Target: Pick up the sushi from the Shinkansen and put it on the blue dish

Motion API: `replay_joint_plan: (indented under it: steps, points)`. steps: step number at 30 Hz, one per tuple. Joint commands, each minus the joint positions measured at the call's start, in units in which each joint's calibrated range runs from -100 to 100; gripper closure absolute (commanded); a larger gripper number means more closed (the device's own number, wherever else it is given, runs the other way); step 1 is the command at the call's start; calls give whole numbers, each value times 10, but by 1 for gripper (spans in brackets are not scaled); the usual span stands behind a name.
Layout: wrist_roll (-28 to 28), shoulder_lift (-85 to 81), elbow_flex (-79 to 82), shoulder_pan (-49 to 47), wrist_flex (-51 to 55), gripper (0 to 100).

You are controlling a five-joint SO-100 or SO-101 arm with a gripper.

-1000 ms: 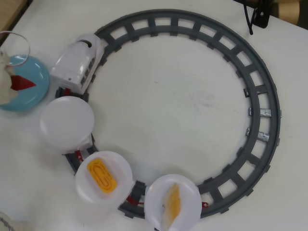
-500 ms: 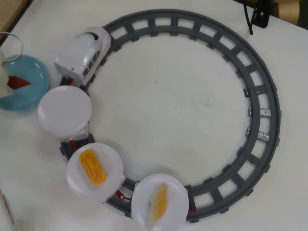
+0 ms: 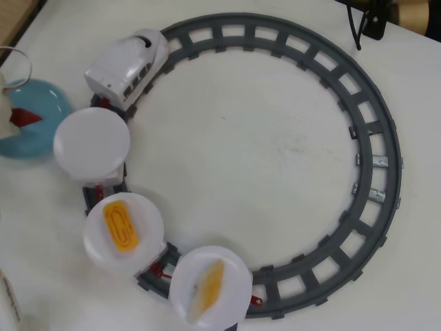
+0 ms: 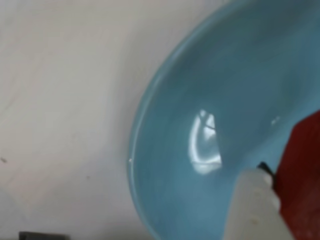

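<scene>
Sushi (image 3: 26, 117) over blue dish (image 3: 48, 103) at overhead view's left edge, end effector (image 4: 270, 200) beside it, we cannot tell its jaw state, Shinkansen (image 3: 127, 65) on track (image 3: 365, 131), worktop (image 3: 262, 138) white.

A: Overhead: dish (image 3: 41, 114) cut by left edge, and a white arm part covers its left side. Sushi (image 3: 26, 117) shows only as a red tip past that part.

B: Pincer?

A: Tips not seen overhead. Wrist view: one blurred white finger (image 4: 255, 210) at the bottom, cut by the frame. Open or closed, can't tell.

B: Wrist view otherwise?

A: Dish (image 4: 225, 100) runs off top, right and bottom. Sushi (image 4: 300, 170) cut at the right edge, soft focus. Dark scrap (image 4: 37, 236) at bottom left, too little to identify.

B: Train?

A: Last plate (image 3: 210, 286) clipped at the bottom. Track (image 3: 372, 138) hidden under plates and Shinkansen (image 3: 127, 69).
</scene>
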Motion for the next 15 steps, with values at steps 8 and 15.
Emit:
replay_joint_plan:
  steps: [8,15]
  points:
    - [-3,45,-32,0,-10,89]
    - [-3,44,-33,-6,-12,71]
